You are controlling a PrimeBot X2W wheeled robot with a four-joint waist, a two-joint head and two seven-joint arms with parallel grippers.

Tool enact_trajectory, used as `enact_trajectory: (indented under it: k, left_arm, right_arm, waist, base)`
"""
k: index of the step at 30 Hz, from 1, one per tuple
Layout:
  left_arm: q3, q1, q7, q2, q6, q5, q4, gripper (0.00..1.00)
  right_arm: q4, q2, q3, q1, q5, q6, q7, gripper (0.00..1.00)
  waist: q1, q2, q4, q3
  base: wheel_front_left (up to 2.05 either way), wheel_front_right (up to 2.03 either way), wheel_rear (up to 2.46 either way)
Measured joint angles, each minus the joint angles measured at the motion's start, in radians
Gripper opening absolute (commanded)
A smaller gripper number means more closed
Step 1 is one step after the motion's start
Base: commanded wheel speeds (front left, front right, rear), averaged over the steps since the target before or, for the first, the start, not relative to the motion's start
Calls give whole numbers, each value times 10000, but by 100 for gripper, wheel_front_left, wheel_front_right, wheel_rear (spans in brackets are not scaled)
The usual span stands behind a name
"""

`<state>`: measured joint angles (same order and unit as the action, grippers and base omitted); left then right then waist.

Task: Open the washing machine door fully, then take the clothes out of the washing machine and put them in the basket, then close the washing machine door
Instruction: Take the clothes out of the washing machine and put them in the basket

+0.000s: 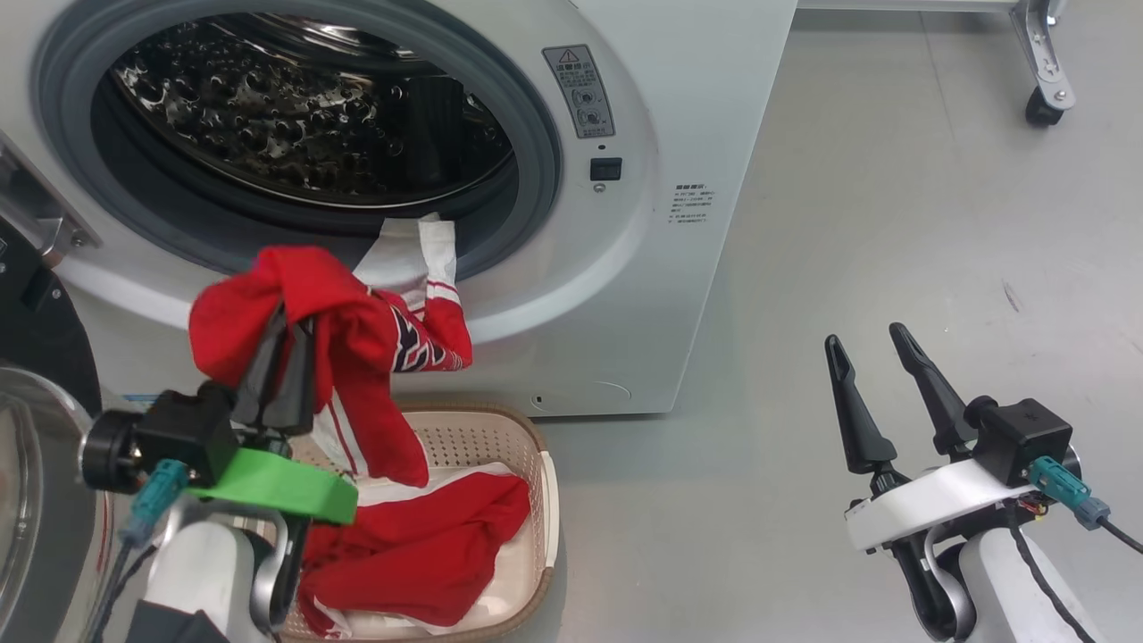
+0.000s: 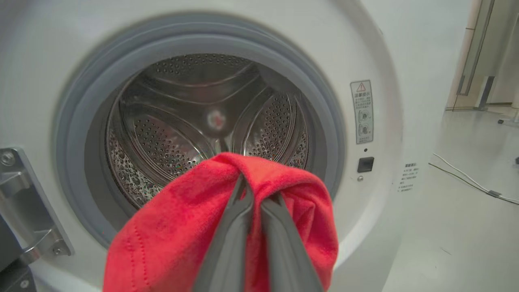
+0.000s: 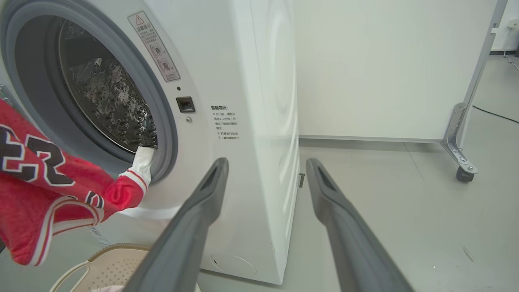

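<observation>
Left gripper [image 1: 296, 321] pinches a fold of the red jersey [image 1: 357, 344] — held high so it hangs over the basket [image 1: 538, 444] below; right gripper [image 1: 864, 334] idles, spread wide.

Grey glossy floor [image 1: 893, 223] all round the right gripper [image 1: 864, 336], light even, soft glare. Dark scuff [image 1: 1010, 296] just right of its tips. Ahead and to the right: white panel [image 3: 385, 69] on a metal leg [image 3: 460, 134] with a caster [image 3: 464, 174] (cable [image 3: 492, 114] on the floor beyond it).
</observation>
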<state>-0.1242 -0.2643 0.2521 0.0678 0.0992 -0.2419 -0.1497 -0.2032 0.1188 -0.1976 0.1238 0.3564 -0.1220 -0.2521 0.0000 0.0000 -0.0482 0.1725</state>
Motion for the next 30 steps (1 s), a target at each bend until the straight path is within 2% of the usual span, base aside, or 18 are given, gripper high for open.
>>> enact_trajectory:
  k: [14, 24, 30]
  left_arm:
    - [-380, 575, -794, 2, 21, -2, -1083, 0]
    - [-476, 557, -1755, 4, -249, 222, -1925, 0]
    - [-732, 431, -2048, -10, -249, 240, -2307, 0]
  right_arm:
    - [136, 19, -104, 21, -12, 0, 0, 100]
    - [261, 144, -155, 249, -10, 0, 0, 100]
    - [309, 274, -165, 404, -10, 0, 0, 100]
  waist:
    - [0, 0, -163, 558]
    - [0, 0, -349, 1282]
    - [0, 0, -446, 1709]
  base:
    - [0, 0, 0]
    - [0, 0, 0]
    - [0, 0, 0]
